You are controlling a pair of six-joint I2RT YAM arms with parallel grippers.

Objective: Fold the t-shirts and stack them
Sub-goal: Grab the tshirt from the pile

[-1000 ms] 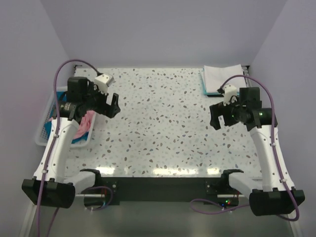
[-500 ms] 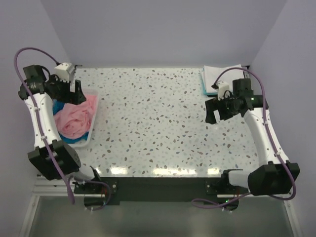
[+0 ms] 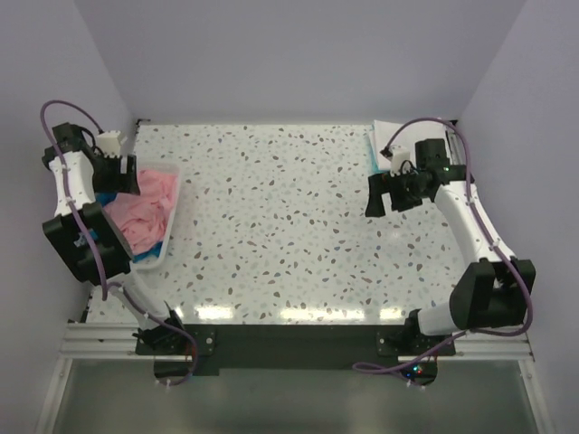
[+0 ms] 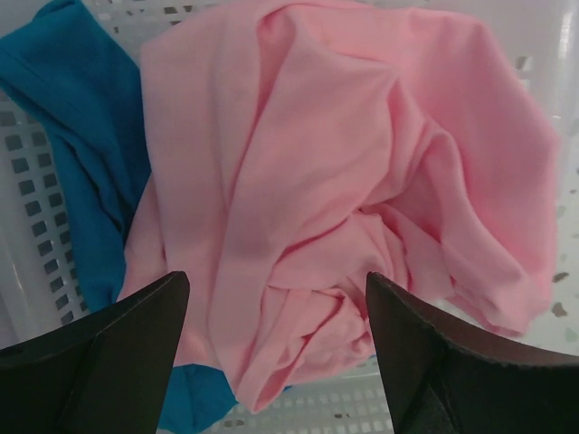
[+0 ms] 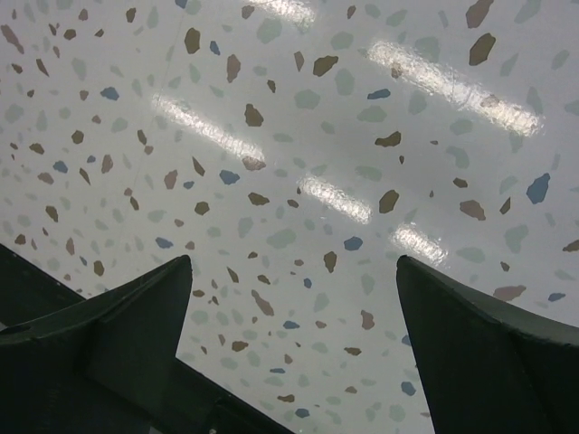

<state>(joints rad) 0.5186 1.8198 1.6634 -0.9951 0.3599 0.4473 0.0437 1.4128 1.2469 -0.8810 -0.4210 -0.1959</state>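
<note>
A crumpled light pink t-shirt (image 3: 143, 210) lies in the white lattice basket (image 3: 172, 221) at the table's left edge, on top of a teal-blue t-shirt (image 3: 107, 197). The left wrist view shows the pink shirt (image 4: 335, 181) bunched up, with the teal-blue shirt (image 4: 81, 136) to its left. My left gripper (image 3: 127, 181) is open and empty, hovering over the pink shirt (image 4: 276, 298). A folded white t-shirt (image 3: 409, 137) lies on a teal-blue one at the back right corner. My right gripper (image 3: 380, 194) is open and empty above bare table (image 5: 298, 298).
The speckled tabletop (image 3: 280, 226) lies between the basket and the folded stack. Purple walls close in the back and both sides. The arm bases sit at the near edge.
My left arm swung left from the table to over the basket and lowered toward the pink shirt. My right gripper drifted a little left and back.
</note>
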